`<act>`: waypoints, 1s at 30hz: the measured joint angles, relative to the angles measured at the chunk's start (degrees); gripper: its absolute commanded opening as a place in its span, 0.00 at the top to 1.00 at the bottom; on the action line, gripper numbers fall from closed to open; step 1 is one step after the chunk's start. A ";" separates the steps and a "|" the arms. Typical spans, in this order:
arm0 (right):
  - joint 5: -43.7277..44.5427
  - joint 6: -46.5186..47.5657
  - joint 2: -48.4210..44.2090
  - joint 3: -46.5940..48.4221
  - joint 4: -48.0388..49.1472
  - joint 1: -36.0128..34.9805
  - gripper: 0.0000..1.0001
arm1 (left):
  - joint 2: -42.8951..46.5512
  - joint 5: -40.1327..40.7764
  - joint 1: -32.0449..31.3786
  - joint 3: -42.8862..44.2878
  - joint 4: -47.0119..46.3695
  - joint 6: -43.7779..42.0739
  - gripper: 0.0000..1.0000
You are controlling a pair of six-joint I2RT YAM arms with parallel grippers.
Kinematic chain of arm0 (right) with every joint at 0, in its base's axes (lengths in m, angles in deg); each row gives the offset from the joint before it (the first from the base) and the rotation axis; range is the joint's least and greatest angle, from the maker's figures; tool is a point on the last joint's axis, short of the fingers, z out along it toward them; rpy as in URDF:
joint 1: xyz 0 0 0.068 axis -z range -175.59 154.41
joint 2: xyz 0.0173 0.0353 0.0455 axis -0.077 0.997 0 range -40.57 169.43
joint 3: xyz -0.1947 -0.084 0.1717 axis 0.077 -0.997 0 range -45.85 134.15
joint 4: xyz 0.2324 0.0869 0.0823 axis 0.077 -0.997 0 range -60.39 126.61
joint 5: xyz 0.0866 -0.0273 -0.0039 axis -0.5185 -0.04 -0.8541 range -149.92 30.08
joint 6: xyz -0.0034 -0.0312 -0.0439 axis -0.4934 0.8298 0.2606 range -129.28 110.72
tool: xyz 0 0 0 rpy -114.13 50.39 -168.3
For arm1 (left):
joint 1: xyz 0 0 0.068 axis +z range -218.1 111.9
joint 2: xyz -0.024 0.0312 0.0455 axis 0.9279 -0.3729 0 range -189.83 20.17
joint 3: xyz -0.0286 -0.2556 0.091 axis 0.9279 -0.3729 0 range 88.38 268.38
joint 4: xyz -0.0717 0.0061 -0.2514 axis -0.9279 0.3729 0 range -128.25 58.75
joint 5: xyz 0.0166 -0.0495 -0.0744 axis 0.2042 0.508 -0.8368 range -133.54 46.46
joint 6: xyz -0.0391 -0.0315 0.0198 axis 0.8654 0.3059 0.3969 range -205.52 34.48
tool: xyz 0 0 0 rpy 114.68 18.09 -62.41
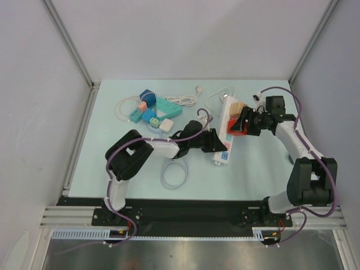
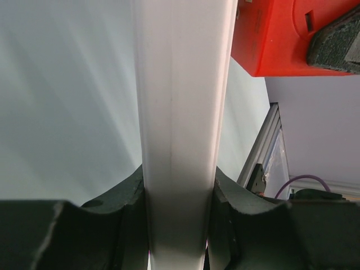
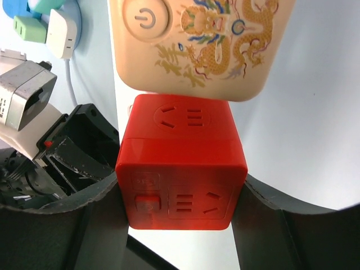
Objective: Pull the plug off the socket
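The socket is a long white power strip [image 1: 221,156] held up off the table, right of the middle. My left gripper [image 1: 218,144] is shut on its near end, the fingers [image 2: 126,194] pressed against the face and back of the strip [image 2: 183,84]. The plug is a red cube [image 1: 237,129] sitting against the strip's face. My right gripper [image 1: 243,122] is shut on it, a pad on each side of the cube [image 3: 181,169]. In the left wrist view the cube [image 2: 270,39] shows at top right. Whether its pins are still seated is hidden.
A beige cube with a dragon print [image 3: 202,45] sits on the strip just beyond the red one. At back left lie a teal power strip [image 1: 166,107] with coloured adapters and white cables [image 1: 183,100]. A clear cable coil [image 1: 173,173] lies near the front.
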 measured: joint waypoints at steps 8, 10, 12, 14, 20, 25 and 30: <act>1.03 -2.73 0.00 -1.07 0.92 -0.76 1.00 | 0.00 -2.05 0.66 -1.09 -1.27 4.04 1.00; 3.23 -3.34 -0.07 -0.96 0.79 -1.75 1.00 | 0.00 -1.88 0.68 -1.09 -1.09 4.74 1.00; 7.06 -3.96 -0.39 -0.87 0.85 -3.80 1.00 | 0.00 -1.64 0.76 -1.09 -0.50 5.25 1.00; 10.86 -4.61 -0.74 -0.63 0.85 -6.01 1.00 | 0.00 -1.27 0.81 -1.09 -0.09 5.29 1.00; 21.11 -5.29 -0.28 1.90 0.74 -12.68 1.00 | 0.00 -0.07 1.25 -1.07 0.17 5.88 1.00; 22.01 -3.21 1.31 4.63 0.07 -13.53 1.00 | 0.00 0.70 1.90 -1.07 -0.68 5.70 1.00; 11.21 0.15 0.96 4.31 -0.98 -7.34 1.00 | 0.00 -0.44 1.86 -1.07 -2.10 5.62 1.00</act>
